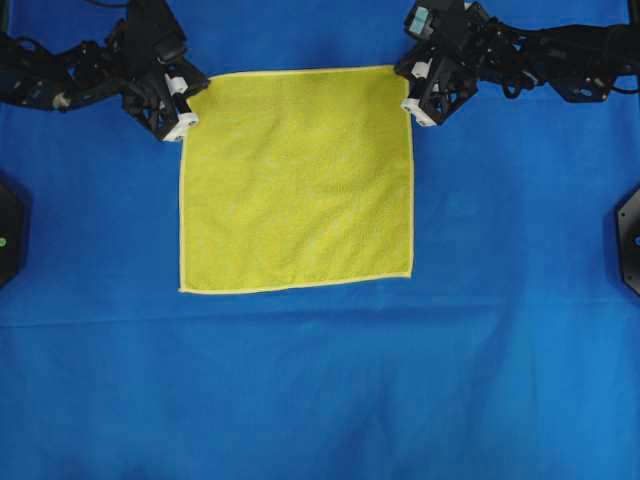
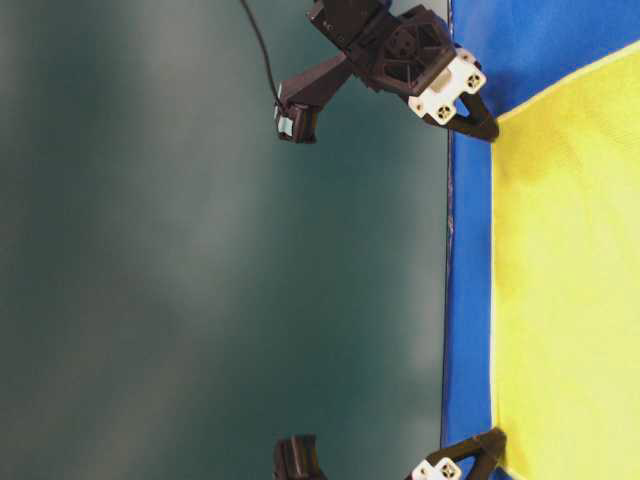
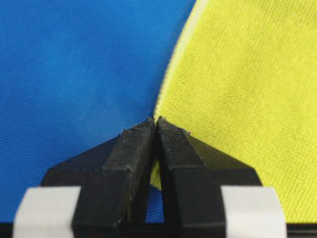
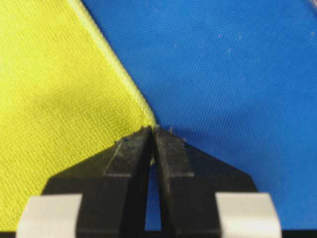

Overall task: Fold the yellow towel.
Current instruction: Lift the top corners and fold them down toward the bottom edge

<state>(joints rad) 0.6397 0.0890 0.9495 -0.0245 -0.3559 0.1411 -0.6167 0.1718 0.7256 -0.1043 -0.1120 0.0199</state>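
Black fingertips of the left claw pinch the yellow towel at its far left corner; the right claw is clamped on the far right corner. Spread flat, the towel lies on the blue sheet covering the surface. No readable writing shows.

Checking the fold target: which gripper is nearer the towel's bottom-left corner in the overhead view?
Left. The left gripper is shut on the yellow towel at its top-left corner, directly above that bottom-left corner. The right gripper pinches the top-right corner, diagonally opposite.
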